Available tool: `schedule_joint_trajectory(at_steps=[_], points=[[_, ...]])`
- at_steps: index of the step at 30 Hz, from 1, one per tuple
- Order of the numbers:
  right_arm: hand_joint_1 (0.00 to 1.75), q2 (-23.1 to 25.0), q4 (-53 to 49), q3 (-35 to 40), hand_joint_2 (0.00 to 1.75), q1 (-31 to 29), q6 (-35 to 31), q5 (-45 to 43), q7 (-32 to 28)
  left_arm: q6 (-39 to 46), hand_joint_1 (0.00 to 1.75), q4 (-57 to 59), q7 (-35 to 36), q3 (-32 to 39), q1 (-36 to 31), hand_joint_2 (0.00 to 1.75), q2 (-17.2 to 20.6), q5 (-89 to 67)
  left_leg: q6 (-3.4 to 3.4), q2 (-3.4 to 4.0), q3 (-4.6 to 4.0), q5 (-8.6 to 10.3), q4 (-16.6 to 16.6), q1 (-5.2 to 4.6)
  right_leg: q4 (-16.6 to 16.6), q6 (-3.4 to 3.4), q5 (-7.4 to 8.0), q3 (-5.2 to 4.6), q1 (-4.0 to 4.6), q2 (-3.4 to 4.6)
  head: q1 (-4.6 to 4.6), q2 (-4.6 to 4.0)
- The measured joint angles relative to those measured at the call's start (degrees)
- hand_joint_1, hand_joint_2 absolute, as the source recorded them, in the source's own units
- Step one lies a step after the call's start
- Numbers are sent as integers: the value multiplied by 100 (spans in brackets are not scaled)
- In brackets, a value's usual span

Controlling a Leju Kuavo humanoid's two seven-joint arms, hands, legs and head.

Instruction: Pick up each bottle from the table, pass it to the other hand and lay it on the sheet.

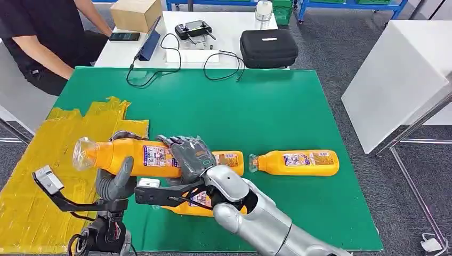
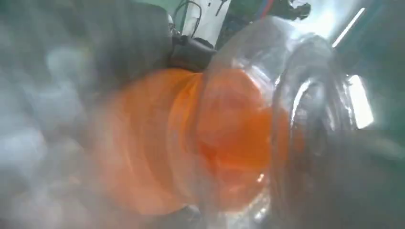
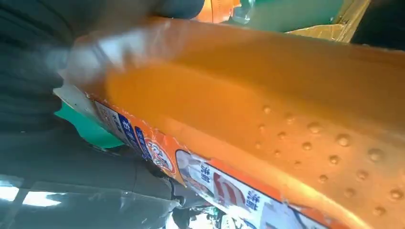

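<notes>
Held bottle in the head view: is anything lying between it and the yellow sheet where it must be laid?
Nothing visible blocks it. The held bottle, gripped by the left hand and right hand, already hangs over the yellow sheet's edge, and the sheet's visible surface is bare.

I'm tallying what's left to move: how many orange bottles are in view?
4: held bottle gripped by both the left hand and right hand; one on the right of the green mat; one partly hidden behind the right hand; another partly hidden under the right arm.
</notes>
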Motion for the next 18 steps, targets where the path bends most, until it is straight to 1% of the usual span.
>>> schedule_joint_trajectory(at_steps=[1,3,4,8,13,18], points=[[0,-6,0,0,175,-4,0,-26,0,7,175,-7,-22,6,4,175,-9,-13,0,0,0,0,0,0,0,0,0,0,0,0,0,0],[0,-11,0,0,175,-10,-20,-90,0,37,175,-9,-59,22,10,175,-31,-61,0,0,0,0,0,0,0,0,0,0,0,0,0,0],[0,-13,0,-4,0,-6,-68,-127,-13,63,175,-13,-87,22,10,175,-39,-109,0,-1,0,0,0,0,0,0,0,-1,0,0,2,0],[0,-55,9,-59,0,48,-265,-203,-109,267,175,-83,-181,22,-4,175,-55,-394,0,-1,0,0,0,0,0,0,0,0,0,0,2,0],[0,-177,-155,-299,0,364,-605,-221,-177,1143,175,-153,-374,107,-108,175,-4,-1708,0,-6,0,0,0,0,0,0,0,2,0,-2,2,0],[0,-345,-435,-514,0,593,-625,-212,-201,1283,175,-153,-378,293,-191,175,96,-2026,0,-1,-1,0,0,0,0,0,0,-1,0,-1,0,0]])
